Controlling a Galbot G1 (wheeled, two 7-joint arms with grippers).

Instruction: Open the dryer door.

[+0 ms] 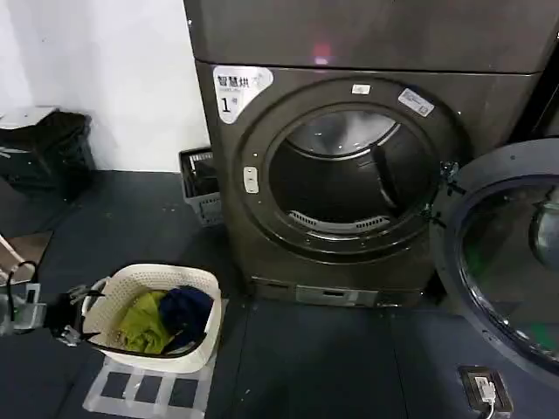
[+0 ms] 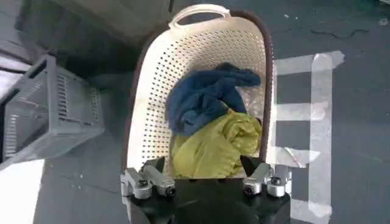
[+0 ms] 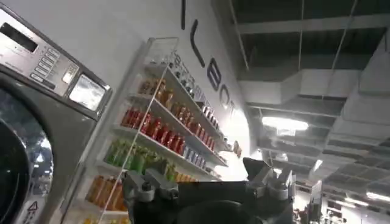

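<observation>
Dryer door (image 1: 502, 262) hangs swung wide right of the drum; left claw (image 2: 206, 182) spread above laundry basket (image 2: 152, 109).

A plain white wall (image 1: 113, 78) is standing behind a dark grey floor (image 1: 332, 358), where pale tape strips (image 2: 317, 115) are forming a grid. Tiered glass shelves of coloured bottles (image 3: 155, 140) are lining another wall, and a fluorescent ceiling light (image 3: 283, 123) is glowing overhead.
</observation>
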